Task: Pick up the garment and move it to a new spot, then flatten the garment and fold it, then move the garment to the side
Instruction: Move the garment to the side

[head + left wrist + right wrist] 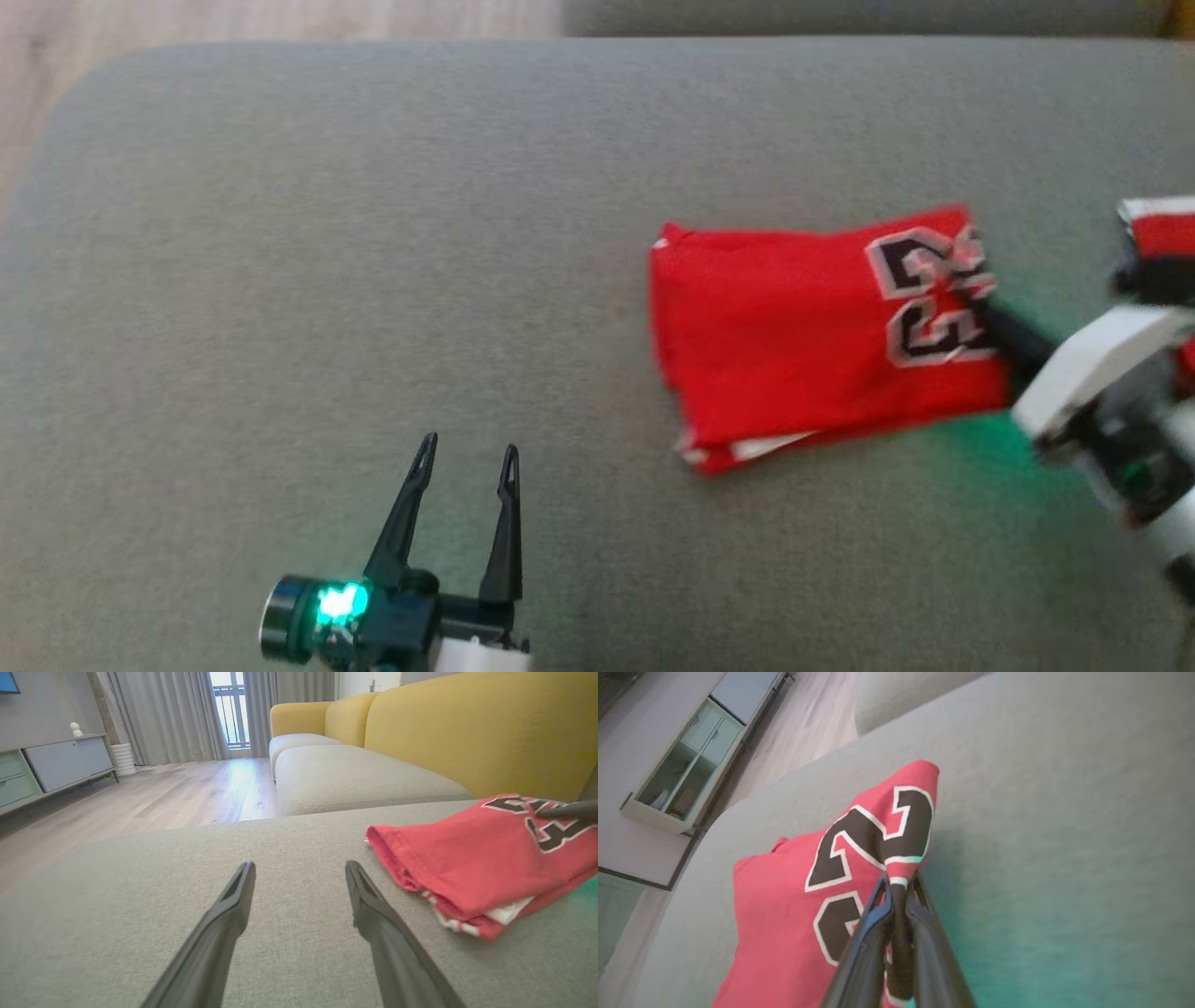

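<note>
The garment [803, 336] is a red jersey with black, white-edged numbers, folded into a rectangle on the grey cushion at the right. My right gripper [980, 297] is shut on the garment's right edge by the numbers; in the right wrist view its fingers [878, 905] pinch the cloth [859, 858] and that edge is lifted. My left gripper [465, 457] stands open over bare cushion at the lower left, well apart from the garment [486, 858], with nothing between its fingers [238, 896].
The grey cushion [373, 233] has wide bare room left of the garment. Its rounded far-left corner meets wooden floor [187, 23]. A yellow sofa back [467, 723] rises behind. Another red piece with white trim [1162, 224] shows at the right edge.
</note>
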`<state>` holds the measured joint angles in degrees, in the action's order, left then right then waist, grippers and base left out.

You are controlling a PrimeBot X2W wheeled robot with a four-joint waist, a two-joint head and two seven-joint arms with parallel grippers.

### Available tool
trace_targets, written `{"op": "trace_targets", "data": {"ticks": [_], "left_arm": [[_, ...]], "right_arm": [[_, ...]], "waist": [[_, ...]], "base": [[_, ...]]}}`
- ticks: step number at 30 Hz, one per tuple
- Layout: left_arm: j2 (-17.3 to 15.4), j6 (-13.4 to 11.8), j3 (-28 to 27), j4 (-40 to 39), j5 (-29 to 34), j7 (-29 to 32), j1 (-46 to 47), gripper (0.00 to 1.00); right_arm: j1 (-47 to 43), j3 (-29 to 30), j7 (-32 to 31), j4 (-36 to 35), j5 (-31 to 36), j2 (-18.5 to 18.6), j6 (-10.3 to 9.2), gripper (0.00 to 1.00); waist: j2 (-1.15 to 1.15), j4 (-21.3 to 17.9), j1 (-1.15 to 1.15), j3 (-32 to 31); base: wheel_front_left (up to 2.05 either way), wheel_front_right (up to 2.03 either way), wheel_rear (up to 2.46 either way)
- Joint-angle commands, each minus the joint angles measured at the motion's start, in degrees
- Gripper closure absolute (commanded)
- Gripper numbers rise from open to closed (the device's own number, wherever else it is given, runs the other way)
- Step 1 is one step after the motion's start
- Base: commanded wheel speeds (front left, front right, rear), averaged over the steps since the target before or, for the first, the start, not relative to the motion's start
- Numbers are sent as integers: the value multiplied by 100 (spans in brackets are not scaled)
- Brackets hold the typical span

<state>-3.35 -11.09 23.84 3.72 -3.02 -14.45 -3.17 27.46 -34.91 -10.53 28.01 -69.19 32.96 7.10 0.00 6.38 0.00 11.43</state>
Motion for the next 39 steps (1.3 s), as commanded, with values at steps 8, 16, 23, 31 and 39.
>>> {"op": "trace_targets", "data": {"ticks": [8,16,23,31,39], "left_arm": [[44,-56,-183,-245,42,-55,566,0],[34,-21,-281,-202,111,-55,938,0],[36,45,-251,-105,118,-55,1083,0],[39,-17,-347,21,-77,-55,904,0],[39,-31,-484,28,-214,-55,466,0]], "right_arm": [[626,361,-155,-556,200,1593,39,100],[665,1003,-394,-761,238,2725,39,100],[578,1608,-265,-591,594,2787,39,0],[165,1521,114,-765,1430,1562,39,0],[-713,1021,956,-852,2217,174,39,0]], "waist": [[0,-701,0,731],[0,-960,0,1102],[0,-1005,0,1059],[0,-831,0,300],[0,-457,0,-686]], "base": [[0,0,0],[0,0,0],[0,0,0],[0,0,0],[0,0,0]]}}
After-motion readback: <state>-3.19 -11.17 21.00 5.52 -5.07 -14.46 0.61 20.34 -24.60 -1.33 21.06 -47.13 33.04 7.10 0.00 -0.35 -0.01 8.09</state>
